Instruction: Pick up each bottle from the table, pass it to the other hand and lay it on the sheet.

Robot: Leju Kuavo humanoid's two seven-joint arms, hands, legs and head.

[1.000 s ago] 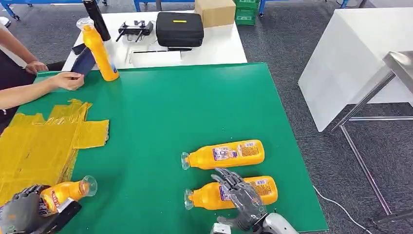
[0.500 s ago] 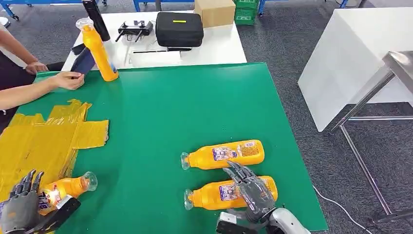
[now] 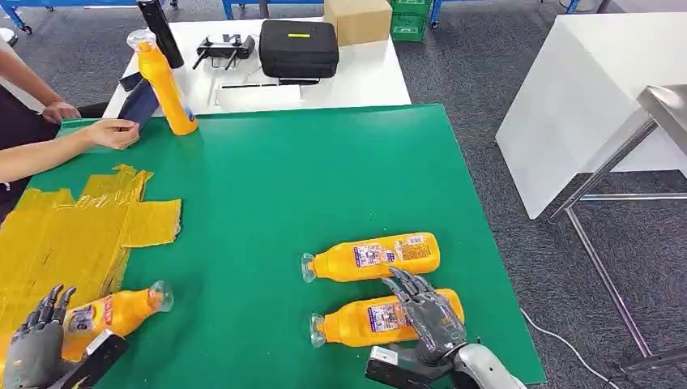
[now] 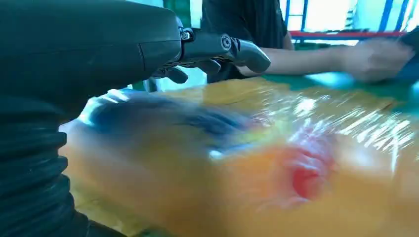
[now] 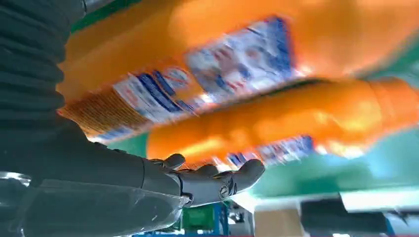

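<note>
The right hand, fingers spread and holding nothing, hovers over the base end of the nearer bottle, which lies on the green bench with its long axis crosswise, cap toward the open left hand and the yellow sheet.
</note>
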